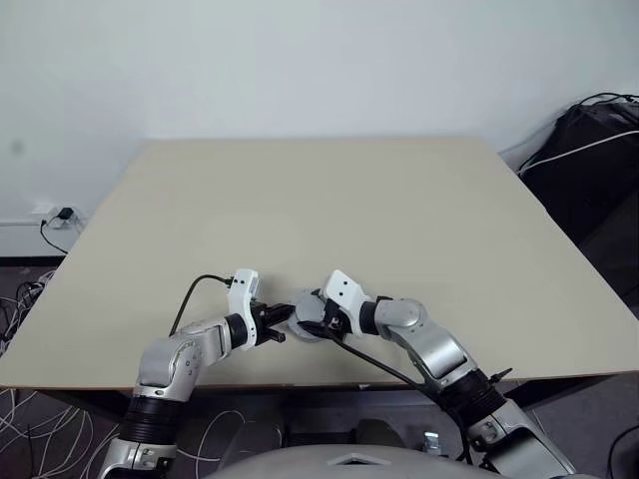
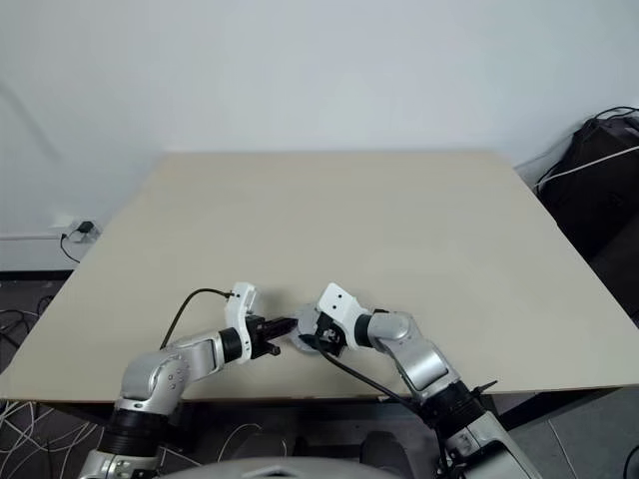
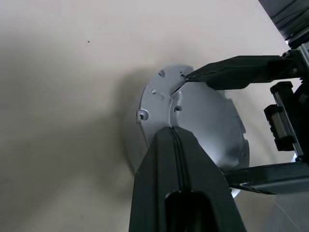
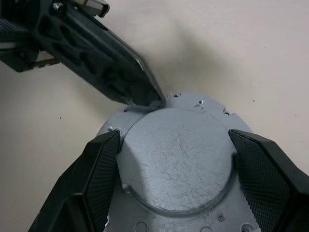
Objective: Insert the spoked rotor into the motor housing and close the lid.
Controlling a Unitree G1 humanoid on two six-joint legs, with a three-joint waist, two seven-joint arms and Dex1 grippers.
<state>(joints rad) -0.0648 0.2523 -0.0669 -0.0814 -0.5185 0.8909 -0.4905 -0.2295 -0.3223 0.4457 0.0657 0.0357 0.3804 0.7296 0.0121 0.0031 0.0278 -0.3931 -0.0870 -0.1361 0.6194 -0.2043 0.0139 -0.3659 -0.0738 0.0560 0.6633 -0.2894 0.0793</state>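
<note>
Low in the frame, left of centre on the beige worktop [image 1: 419, 220], the left pincer [image 1: 281, 334] is closed, its 2 black fingertips touching the round grey metal lid [image 4: 179, 154]. Just right, the right pincer [image 4: 176, 159] grips that lid by its edges.

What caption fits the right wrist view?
Right claw straddles the grey lid while the shut left claw touches its edge.

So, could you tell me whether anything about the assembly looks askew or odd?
Nothing stands out. The lid is held tilted, plain grey face up, between the right gripper's fingers, and the shut left gripper touches its rim.
</note>
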